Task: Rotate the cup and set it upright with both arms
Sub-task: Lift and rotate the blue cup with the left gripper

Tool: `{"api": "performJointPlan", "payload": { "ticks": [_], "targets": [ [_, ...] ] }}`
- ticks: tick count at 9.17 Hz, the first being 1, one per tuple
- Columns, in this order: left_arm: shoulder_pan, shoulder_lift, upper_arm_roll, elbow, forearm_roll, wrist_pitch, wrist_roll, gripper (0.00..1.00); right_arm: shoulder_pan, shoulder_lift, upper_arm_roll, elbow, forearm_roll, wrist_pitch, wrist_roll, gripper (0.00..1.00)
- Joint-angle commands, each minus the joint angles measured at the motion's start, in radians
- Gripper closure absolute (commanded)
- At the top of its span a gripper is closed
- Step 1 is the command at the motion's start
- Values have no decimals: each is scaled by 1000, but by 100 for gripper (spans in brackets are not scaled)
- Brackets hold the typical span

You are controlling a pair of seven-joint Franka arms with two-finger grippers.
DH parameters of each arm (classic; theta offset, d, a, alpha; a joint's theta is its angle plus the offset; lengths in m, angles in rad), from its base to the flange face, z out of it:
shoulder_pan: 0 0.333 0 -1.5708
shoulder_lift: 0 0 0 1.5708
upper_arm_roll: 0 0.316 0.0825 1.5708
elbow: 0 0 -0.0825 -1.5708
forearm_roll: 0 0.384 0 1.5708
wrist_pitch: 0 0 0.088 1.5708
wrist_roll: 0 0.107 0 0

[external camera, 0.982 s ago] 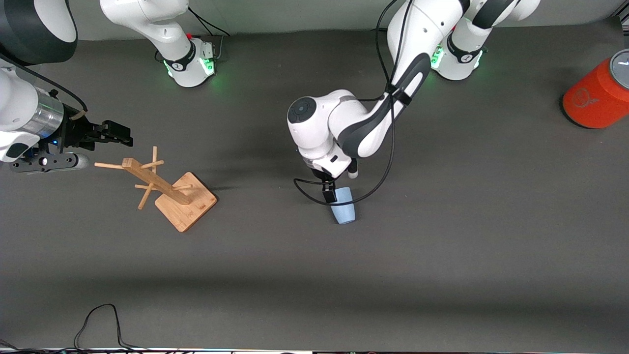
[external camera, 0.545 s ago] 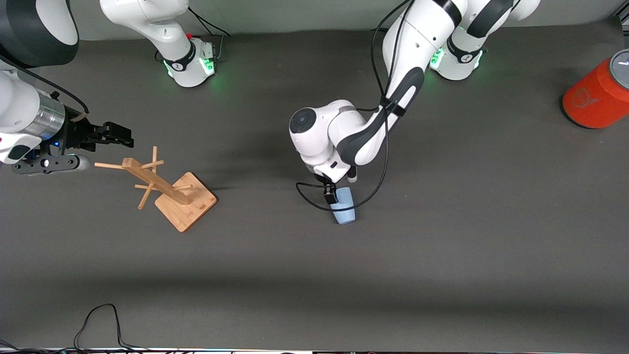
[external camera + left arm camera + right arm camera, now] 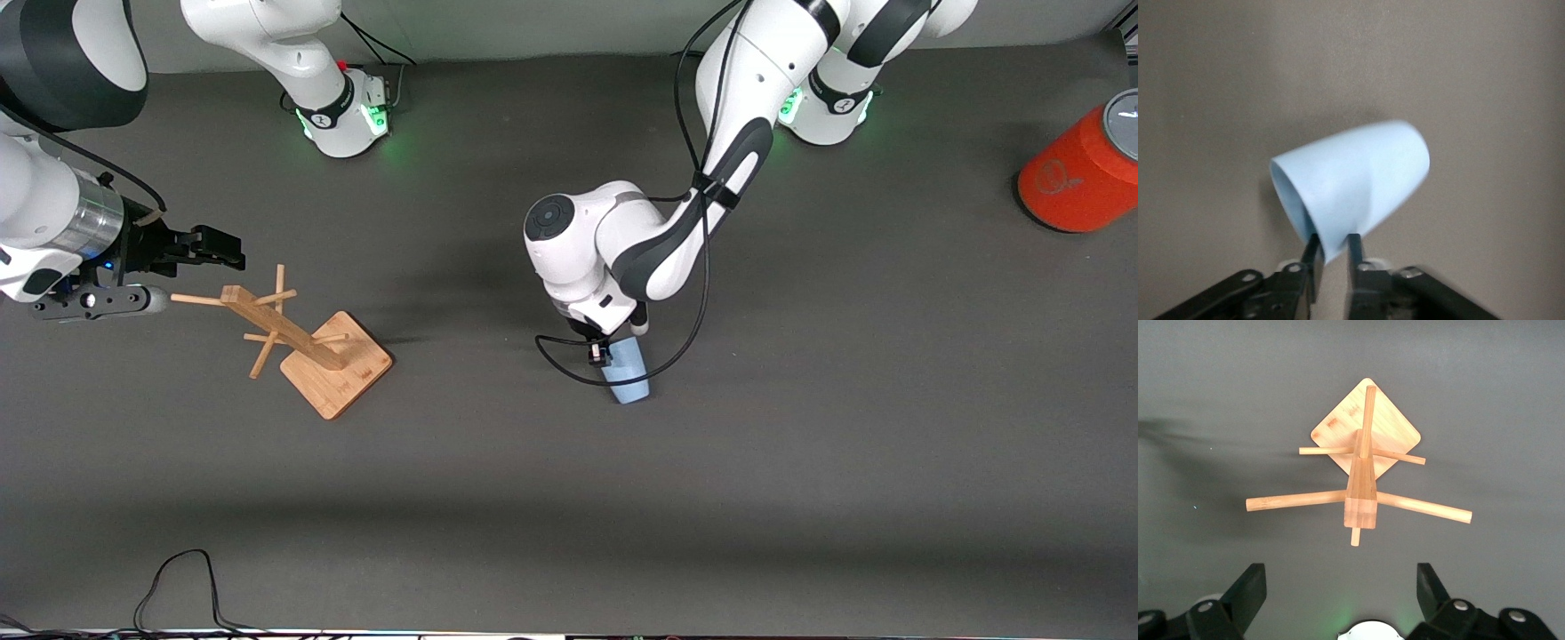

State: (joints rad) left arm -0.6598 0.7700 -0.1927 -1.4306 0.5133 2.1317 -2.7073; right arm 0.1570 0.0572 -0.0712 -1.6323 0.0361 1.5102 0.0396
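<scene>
My left gripper point(image 3: 604, 353) is down at the middle of the table, and its two fingers point(image 3: 1313, 259) are pinched on the rim of the pale blue cup point(image 3: 627, 373), one inside the mouth and one outside, with only the thin wall between them. In the left wrist view the cup point(image 3: 1351, 187) sticks out from my fingertips at a tilt, its open mouth close to my fingers and its narrower closed base pointing away from them, with the dark table point(image 3: 1485, 80) under it. In the front view the cup slants out from under my left wrist, its base the end nearest the front camera; I cannot tell whether it touches the tabletop or hangs just clear of it. My right gripper point(image 3: 213, 246) waits toward the right arm's end of the table, its fingers point(image 3: 1245, 595) spread wide with nothing between them, hanging over the wooden mug tree point(image 3: 302, 342). The right wrist view looks straight down the tree's post point(image 3: 1361, 490) onto its pegs and square base. An orange cylinder point(image 3: 1080, 173) stands well apart at the left arm's end.
</scene>
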Motion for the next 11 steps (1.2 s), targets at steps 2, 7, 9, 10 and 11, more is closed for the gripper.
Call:
{"api": "performJointPlan", "payload": {
  "ticks": [2, 7, 9, 10, 11],
  "targets": [
    [-6, -21, -5, 7, 10, -79, 12, 100, 3, -3, -4, -4, -10, 18, 2, 0],
    [-9, -21, -17, 59, -3, -223, 43, 0, 3, 3, -4, -4, -13, 19, 0, 0],
    [-7, -14, -16, 48, -3, -225, 23, 0, 3, 3, -4, -4, -15, 19, 0, 0],
    [-10, -3, -14, 44, 2, -225, 15, 0, 3, 3, -4, -4, -15, 19, 0, 0],
    [-9, -1, -10, 27, 16, -214, -14, 0, 3, 3, -4, -4, -15, 19, 0, 0]
  ]
}}
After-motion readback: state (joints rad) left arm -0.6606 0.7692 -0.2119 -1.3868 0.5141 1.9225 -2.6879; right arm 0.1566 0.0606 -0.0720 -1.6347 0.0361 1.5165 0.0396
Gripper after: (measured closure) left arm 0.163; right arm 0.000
